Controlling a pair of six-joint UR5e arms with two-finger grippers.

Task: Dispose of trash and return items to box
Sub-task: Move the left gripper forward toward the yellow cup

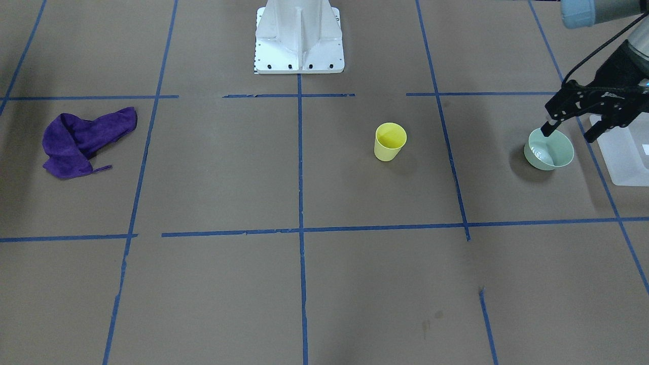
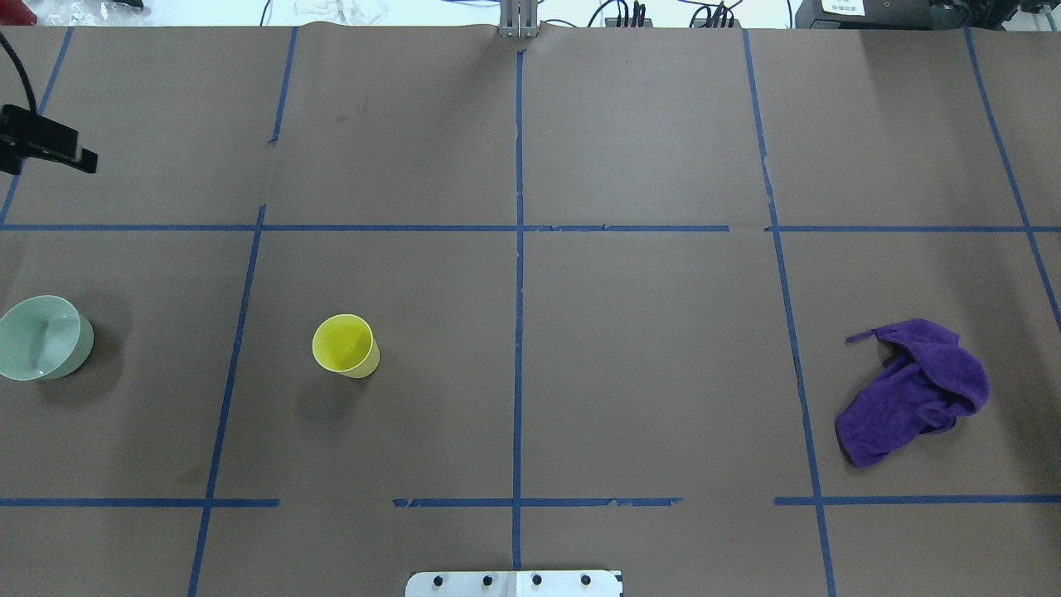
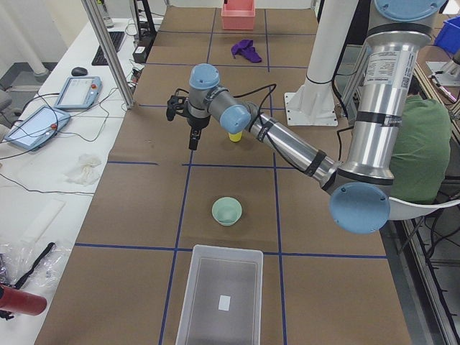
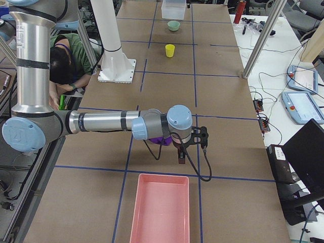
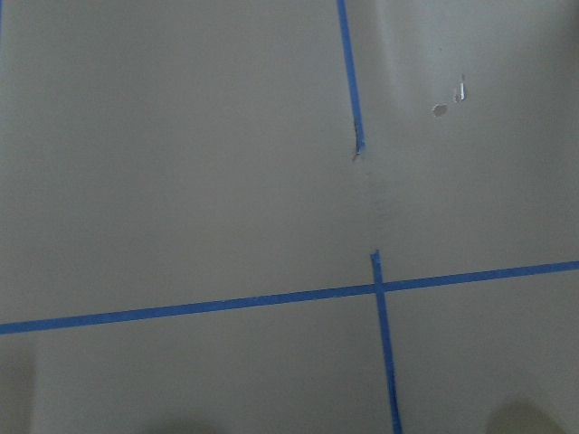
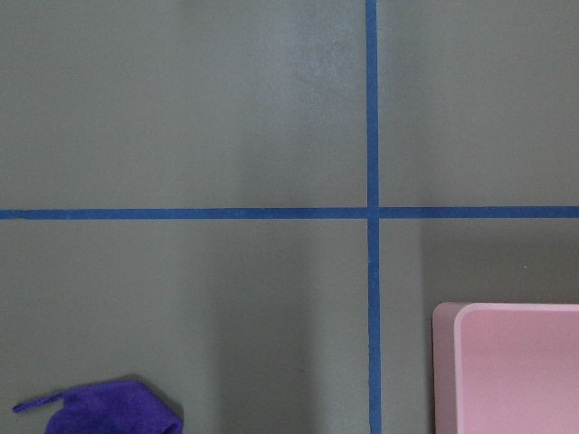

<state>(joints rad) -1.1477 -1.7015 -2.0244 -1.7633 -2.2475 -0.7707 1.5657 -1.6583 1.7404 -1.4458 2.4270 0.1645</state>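
The yellow cup [image 1: 390, 142] stands upright on the brown table, and it also shows in the overhead view [image 2: 345, 346]. The mint-green bowl [image 1: 549, 148] sits upright near the frosted white box [image 1: 626, 152], which the left-end view shows with a small white label [image 3: 221, 295]. My left gripper [image 1: 568, 135] is open and empty, held in the air; in the front view it overlaps the bowl's far rim. My right gripper [image 4: 192, 149] hangs over the table beside the purple cloth, and it is open.
A crumpled purple cloth [image 2: 916, 394] lies on the table's right side. A pink tray [image 4: 161, 207] stands at that end, its corner in the right wrist view [image 6: 511, 366]. Blue tape lines grid the table. The robot's white base [image 1: 299, 38] is at the back.
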